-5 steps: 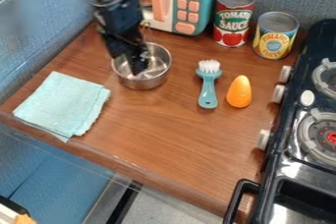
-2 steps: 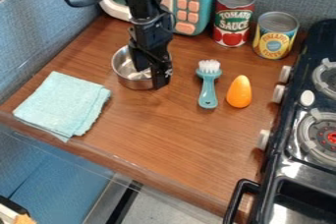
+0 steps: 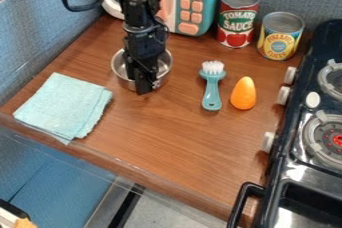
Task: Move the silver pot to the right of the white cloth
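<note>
Jaws downward, the black gripper (image 3: 143,88) hung at the near side of the silver pot (image 3: 120,74), its lower end overlapping the rim in the camera view. Whether the jaws were clenched, parted or grasping the pot's wall could not be told, as the dark parts merged into one shape.

Directly behind and around the jaws, the pot stood upright on the brown wooden counter (image 3: 174,137). It was a small, round, open vessel of shiny bare metal, with a thin bright rim and smooth sides. Pale glints showed on its inner wall, and the lower outside looked darker, with a warm brownish tinge. The gripper hid the middle of it, leaving curved portions in sight on either side.

Left of the jaws and somewhat nearer the camera, a folded cloth (image 3: 63,106) lay flat, pale blue-green in colour, apart from the pot. Right of the jaws were a teal-handled brush (image 3: 212,89) with white bristles up and, just beyond it, an orange rounded object (image 3: 244,93). Farther back to the right of them stood a red-labelled can (image 3: 237,18) and a yellow-labelled can (image 3: 280,37); to the left of these, a toy microwave (image 3: 194,2). Well to their right was the black stove (image 3: 294,157).
</note>
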Controlling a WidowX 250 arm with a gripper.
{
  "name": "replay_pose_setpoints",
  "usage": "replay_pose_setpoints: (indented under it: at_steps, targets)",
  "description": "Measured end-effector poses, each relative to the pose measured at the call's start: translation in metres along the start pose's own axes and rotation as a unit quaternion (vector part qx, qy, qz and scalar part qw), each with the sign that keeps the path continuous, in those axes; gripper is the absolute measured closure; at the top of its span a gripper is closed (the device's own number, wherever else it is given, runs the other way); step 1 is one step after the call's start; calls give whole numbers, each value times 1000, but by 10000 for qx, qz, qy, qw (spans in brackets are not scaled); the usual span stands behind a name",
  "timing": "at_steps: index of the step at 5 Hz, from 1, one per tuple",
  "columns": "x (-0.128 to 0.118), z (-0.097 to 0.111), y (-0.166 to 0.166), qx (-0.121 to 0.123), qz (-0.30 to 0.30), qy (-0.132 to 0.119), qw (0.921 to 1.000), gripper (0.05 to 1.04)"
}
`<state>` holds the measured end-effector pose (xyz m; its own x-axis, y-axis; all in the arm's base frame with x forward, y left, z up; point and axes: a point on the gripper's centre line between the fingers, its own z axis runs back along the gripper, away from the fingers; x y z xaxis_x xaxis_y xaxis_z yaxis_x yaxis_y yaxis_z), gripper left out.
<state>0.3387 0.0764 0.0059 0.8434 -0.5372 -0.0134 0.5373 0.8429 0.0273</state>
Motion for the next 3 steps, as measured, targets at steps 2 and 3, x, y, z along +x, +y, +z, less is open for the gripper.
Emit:
replay_pose_setpoints:
  at_steps: [2,3]
  targets:
    - [2,-3,3,-232,-136,150,9995,991]
    - [16,5,-9,-397,-162,-207,9989,993]
